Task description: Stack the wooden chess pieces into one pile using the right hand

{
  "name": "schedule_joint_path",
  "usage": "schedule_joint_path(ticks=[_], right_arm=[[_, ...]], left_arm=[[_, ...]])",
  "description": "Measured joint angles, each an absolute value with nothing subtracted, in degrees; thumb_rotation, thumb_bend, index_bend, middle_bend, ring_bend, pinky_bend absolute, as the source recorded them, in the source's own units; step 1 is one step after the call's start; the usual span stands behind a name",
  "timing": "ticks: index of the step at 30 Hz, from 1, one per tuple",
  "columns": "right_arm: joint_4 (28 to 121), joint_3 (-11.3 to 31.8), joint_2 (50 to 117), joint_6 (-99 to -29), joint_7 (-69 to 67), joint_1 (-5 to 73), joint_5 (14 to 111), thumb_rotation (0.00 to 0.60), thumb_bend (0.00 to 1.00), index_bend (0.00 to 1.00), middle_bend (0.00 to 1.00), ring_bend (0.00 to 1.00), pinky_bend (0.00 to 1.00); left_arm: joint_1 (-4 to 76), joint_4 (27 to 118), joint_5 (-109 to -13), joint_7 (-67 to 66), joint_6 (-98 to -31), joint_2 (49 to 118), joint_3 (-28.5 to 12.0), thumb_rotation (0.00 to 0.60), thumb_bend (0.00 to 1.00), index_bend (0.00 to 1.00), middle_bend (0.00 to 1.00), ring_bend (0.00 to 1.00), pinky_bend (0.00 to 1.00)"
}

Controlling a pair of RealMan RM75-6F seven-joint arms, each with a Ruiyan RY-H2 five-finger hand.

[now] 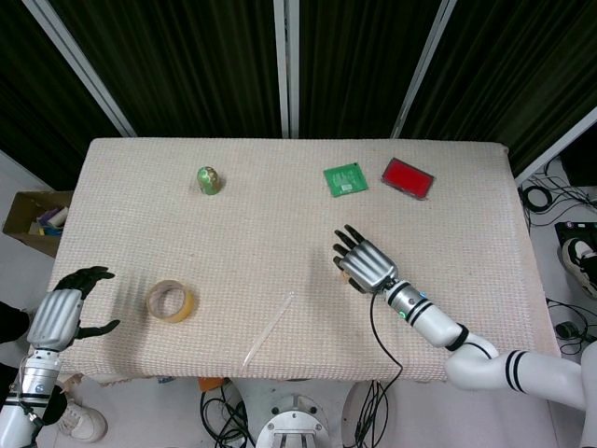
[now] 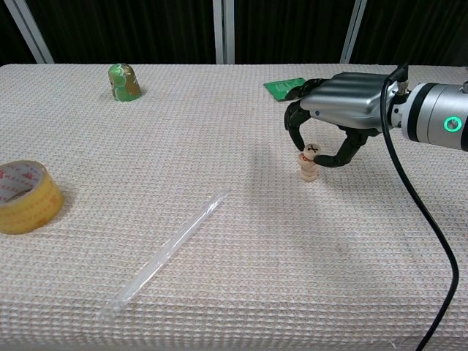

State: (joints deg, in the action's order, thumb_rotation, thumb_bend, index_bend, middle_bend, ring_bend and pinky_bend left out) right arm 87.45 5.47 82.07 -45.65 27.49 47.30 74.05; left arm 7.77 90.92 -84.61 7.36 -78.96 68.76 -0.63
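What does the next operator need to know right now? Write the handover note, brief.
Right hand: pinches a chess piece directly over the pile, at or just above its top.
Left hand: open, holds nothing, off the table's near-left corner.
Done: the pile stands mid-table.
Left: set the piece squarely on top and let go. No other loose pieces show.

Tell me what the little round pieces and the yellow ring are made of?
The pieces look like pale, unvarnished wood: matte beige discs with painted marks on top. The right hand holds one more on the stack. The ring looks like a roll of clear plastic tape: glossy, see-through yellow, probably round a cardboard core.
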Motion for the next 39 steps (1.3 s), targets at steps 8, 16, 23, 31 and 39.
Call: schedule_joint_path(ticks=[8,16,23,31,39], right_arm=[[86.6,5.2,82.6,-46.0,27.0,47.6,73.9,0.6,0.36,0.49,0.22,0.0,0.0],[85.9,4.9,83.3,-45.8,26.7,48.3,74.1,0.6,0.36,0.47,0.22,0.0,0.0],[85.8,4.6,83.4,-46.0,26.6,48.4,74.0,0.6,0.36,0.45,0.22,0.0,0.0],[85.9,4.3,83.3,-46.4,26.5,48.4,74.0,0.6,0.35,0.43,0.22,0.0,0.0],[86.0,4.0,83.3,-46.7,26.7,48.4,74.1,0.6,0.36,0.41,0.22,0.0,0.0]], left_arm=[[7.8,91.1,-84.4,7.1,-78.7,68.7,-0.6,0.6,0.0,0.26,0.19,0.17,0.21],[7.9,91.2,-84.2,7.1,-78.5,68.6,-0.7,0.6,0.0,0.26,0.19,0.17,0.21],[7.8,91.1,-84.2,7.2,-78.5,68.6,-0.6,0.6,0.0,0.26,0.19,0.17,0.21],[7.8,91.2,-84.3,7.1,-78.5,68.6,-0.6,0.6,0.0,0.26,0.19,0.17,0.21],[7.7,91.2,-84.3,7.1,-78.6,68.6,-0.6,0.6,0.0,0.26,0.19,0.17,0.21]])
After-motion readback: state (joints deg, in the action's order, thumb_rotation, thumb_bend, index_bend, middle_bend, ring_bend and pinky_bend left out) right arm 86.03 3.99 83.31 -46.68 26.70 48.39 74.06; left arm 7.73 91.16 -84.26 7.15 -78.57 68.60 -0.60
